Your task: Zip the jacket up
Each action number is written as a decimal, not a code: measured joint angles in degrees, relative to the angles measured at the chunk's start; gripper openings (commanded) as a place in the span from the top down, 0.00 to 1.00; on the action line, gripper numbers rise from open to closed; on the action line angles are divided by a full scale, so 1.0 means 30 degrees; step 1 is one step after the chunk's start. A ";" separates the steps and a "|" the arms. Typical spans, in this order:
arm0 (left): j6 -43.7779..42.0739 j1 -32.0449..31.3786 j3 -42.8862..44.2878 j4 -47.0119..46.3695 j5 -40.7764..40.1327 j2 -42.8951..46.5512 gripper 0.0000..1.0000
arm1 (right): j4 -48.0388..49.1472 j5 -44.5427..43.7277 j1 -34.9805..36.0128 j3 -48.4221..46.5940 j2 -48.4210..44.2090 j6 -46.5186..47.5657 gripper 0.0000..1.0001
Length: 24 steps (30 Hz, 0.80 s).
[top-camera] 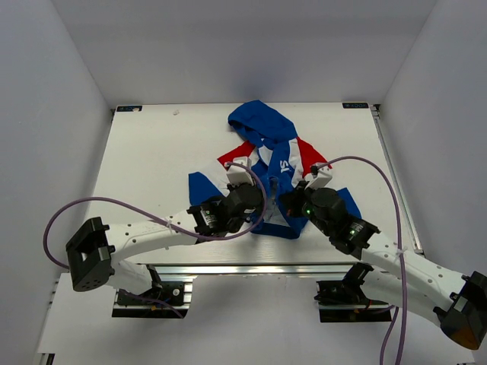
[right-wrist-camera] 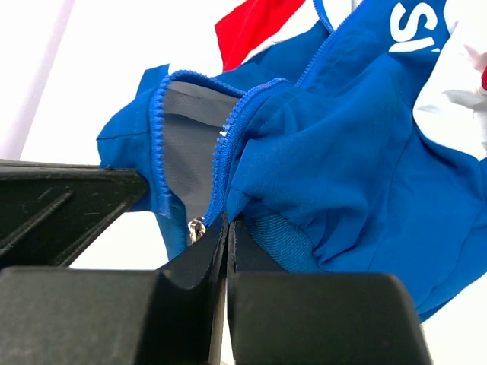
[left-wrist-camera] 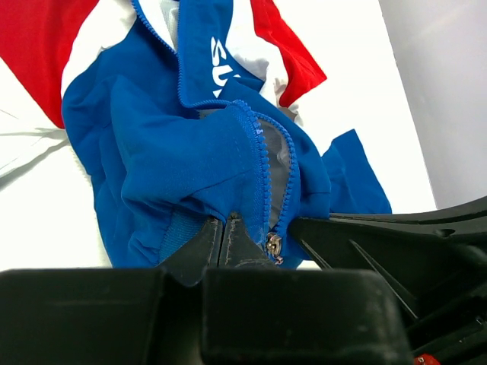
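One jacket [top-camera: 272, 163] lying mid-desk [top-camera: 152, 152], hood toward far edge; soft thin fabric, royal blue with white and red panels, white lettering, grey lining; ribbed hem bunched up; blue toothed zipper [left-wrist-camera: 263, 163] parted at lower end, one small metal slider [left-wrist-camera: 272, 245] at hem; two claws; left claw [left-wrist-camera: 225, 228] clenched, pinching hem just beside slider; right claw [right-wrist-camera: 227, 226] clenched on hem at slider's other side.
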<state>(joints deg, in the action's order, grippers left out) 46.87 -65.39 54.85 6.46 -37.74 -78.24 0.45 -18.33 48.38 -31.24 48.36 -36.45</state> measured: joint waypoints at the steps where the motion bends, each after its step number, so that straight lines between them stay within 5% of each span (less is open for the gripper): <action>1: 0.0044 0.0000 0.0066 0.0000 0.0007 -0.0073 1.00 | 0.0044 0.0000 0.0000 -0.0029 0.0036 0.0015 1.00; 24: 0.0299 0.0000 0.0350 0.0459 -0.0117 -0.0408 1.00 | 0.0415 0.0168 0.0000 -0.0284 0.0634 0.0007 1.00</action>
<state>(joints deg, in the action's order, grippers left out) 47.77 -65.39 55.90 7.84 -38.09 -79.46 1.69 -17.82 48.38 -32.10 50.26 -36.42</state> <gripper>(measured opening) 0.022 0.011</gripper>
